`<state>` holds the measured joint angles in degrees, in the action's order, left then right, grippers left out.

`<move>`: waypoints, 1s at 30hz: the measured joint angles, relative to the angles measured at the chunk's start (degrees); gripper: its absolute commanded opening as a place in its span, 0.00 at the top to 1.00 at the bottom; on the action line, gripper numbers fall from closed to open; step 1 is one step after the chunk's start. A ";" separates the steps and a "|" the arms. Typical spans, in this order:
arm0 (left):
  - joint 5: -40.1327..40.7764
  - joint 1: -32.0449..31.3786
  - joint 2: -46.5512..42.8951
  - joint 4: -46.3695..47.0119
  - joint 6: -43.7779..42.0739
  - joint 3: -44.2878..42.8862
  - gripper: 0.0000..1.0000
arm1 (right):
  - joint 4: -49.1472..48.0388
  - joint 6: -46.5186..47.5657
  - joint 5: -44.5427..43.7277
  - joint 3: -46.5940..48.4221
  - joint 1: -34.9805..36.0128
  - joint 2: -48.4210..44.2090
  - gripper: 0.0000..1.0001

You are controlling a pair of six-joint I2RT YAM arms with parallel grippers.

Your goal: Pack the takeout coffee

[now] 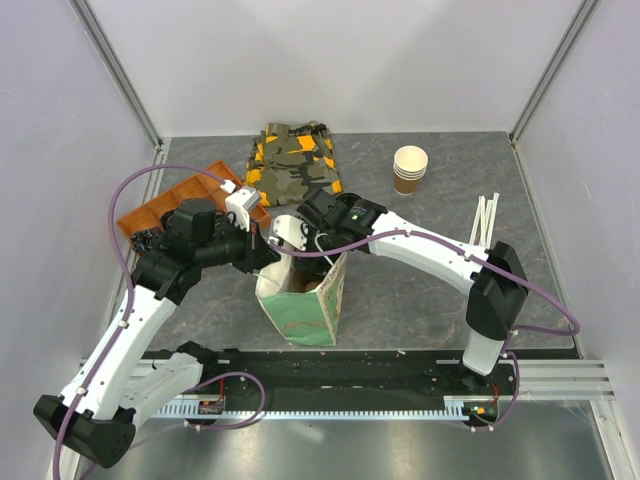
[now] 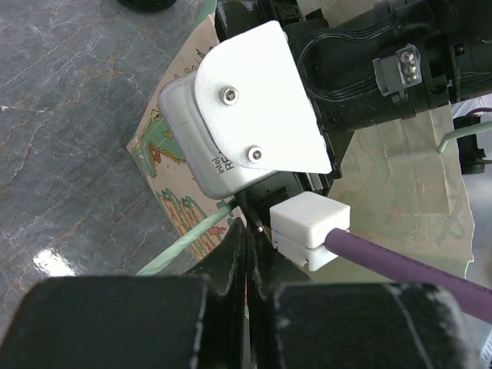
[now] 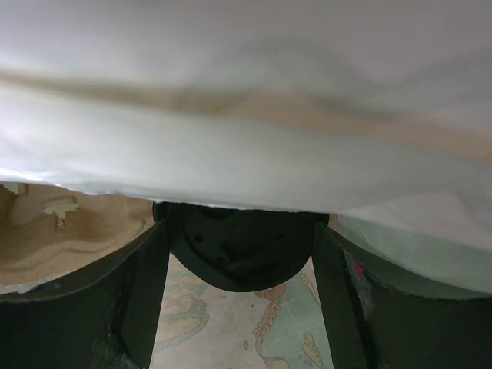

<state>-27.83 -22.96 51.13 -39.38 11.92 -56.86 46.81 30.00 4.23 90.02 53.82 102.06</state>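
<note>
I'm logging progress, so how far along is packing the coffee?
Done: the paper bag stands open, with the left gripper pinched shut on its rim. In hand: the right gripper is at the bag mouth, holding the takeout coffee, black lid showing. Remaining: release the cup inside and withdraw.

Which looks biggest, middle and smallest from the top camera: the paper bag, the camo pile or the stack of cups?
1. The paper bag and camo pile look about alike. The bag stands up nearer the camera, so I won't rank them.
2. The stack of cups is clearly smallest.
</note>
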 measured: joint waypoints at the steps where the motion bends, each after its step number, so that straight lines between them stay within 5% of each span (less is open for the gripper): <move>1: -0.11 0.00 0.00 -0.04 -0.20 0.00 0.98 | -0.07 0.22 0.07 0.00 0.00 0.00 0.41; 12: -0.85 -0.07 0.02 -0.79 -1.81 -0.42 0.98 | -0.15 1.07 0.44 -0.09 0.00 0.02 0.20; 30: -0.52 -3.45 0.83 -0.33 -2.62 -1.01 0.98 | 1.31 0.02 0.87 0.11 -0.33 0.00 0.02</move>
<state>-28.36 -26.41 51.96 -39.70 9.30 -57.87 48.12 30.02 5.10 90.13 53.49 102.06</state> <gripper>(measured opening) 0.025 0.951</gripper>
